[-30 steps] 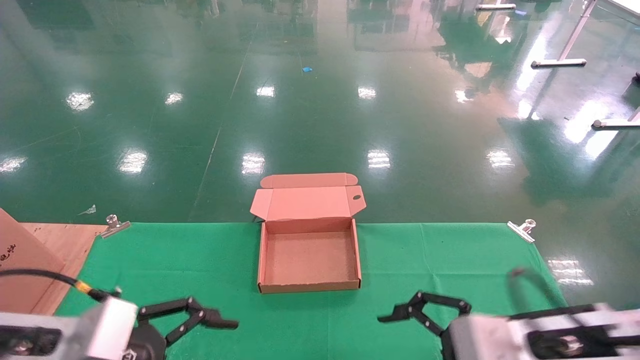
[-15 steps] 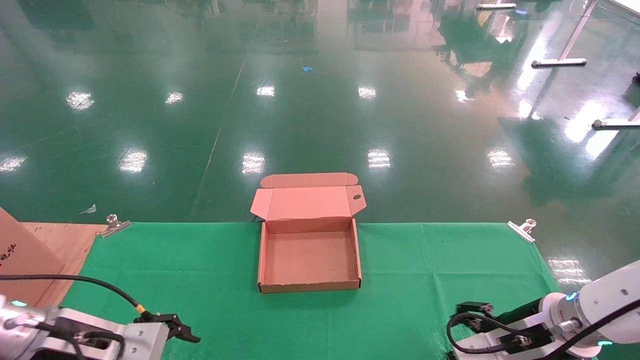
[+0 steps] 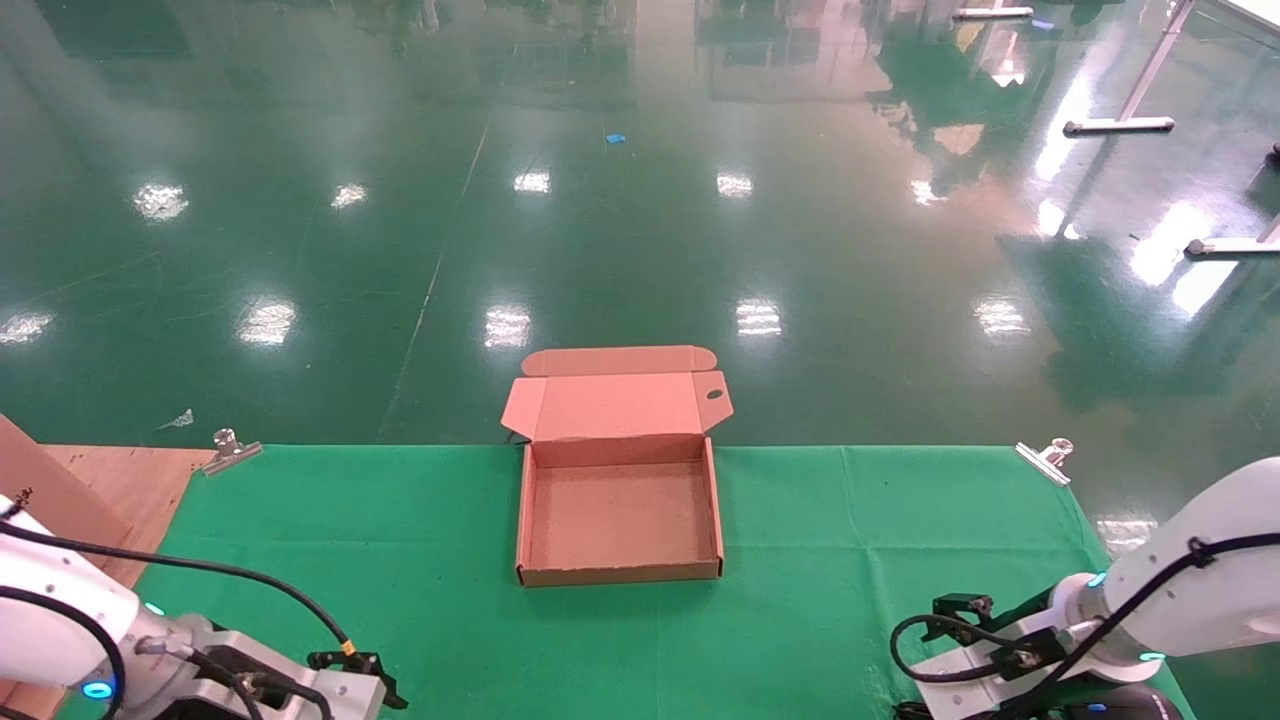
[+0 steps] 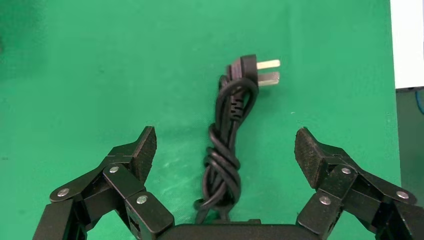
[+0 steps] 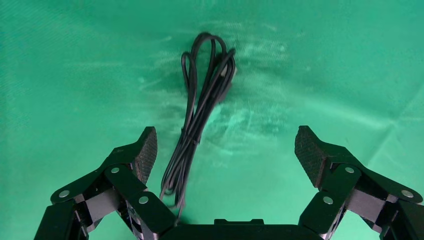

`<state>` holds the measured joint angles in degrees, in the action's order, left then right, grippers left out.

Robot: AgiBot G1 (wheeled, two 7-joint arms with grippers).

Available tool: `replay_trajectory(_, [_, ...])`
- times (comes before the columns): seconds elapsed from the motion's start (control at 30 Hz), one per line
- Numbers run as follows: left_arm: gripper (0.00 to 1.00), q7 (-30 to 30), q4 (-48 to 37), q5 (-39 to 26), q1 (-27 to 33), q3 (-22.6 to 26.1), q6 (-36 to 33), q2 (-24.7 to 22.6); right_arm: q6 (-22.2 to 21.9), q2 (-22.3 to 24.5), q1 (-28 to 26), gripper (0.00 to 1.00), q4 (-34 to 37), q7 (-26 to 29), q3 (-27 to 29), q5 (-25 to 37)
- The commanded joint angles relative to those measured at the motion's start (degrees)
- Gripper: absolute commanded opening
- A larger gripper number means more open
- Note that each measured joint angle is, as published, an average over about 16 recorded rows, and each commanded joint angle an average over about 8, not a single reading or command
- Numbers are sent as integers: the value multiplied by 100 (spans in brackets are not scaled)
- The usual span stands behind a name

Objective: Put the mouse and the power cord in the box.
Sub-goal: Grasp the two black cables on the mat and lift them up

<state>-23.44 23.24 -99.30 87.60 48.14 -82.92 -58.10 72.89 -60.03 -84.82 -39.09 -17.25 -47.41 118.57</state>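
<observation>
Hovering left: the left gripper (image 4: 225, 150) hangs low over the green cloth (image 3: 380, 520) at the near left corner of the table, jaws spread wide, nothing between the pads.
Power cord: the power cord (image 4: 227, 145) lies flat on the cloth right under that gripper, knotted into a tight bundle, running lengthwise through the gap between the two fingers (image 4: 140, 152) without touching either.
Plug: the plug (image 4: 247, 70) sits at the far end of the bundle, its two metal prongs pointing off sideways.
Right side: the right gripper (image 5: 225, 150) is down at the near right corner of the cloth, fingers splayed apart and holding nothing.
Mouse cable: a thin black cable (image 5: 200, 110), folded into long loops, lies on the cloth below the right gripper, closer to one finger than the other and clear of both.
Mouse: a rounded black shape at the very bottom edge of the head view, just beneath the right arm, looks like the mouse (image 3: 1125, 705); only a sliver shows.
Box: the box (image 3: 618, 520) sits open at the middle of the table's far edge, lid tipped back beyond the edge, interior bare.
Spacing: both grippers are well apart from the box, one on each side.
Edges: a brown board (image 3: 50, 500) stands past the cloth's left side; metal clips (image 3: 228, 450) pin the cloth's far corners.
</observation>
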Motion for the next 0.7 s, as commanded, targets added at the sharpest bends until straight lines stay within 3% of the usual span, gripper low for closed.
replay_trajectory(0.03, [100,-131,-251,-33,-5,28,56,-114,-103,-123,-43,100,311,-157,-14,10])
replay_trajectory(0.43, [100,-613,-1031,-165,60,86,526,-423,-332,-489,-204,100,1570,-901,22,-148])
replay_trajectory(0.5, [79,-676,-1108,-173,58,88,584,-442,-345,-516,-248,97,1715,-995,38,-178])
replay_trajectory(0.7, [4,-799,-1298,-204,98,106,640,-503,-332,-592,-368,22,2097,-1290,88,-280])
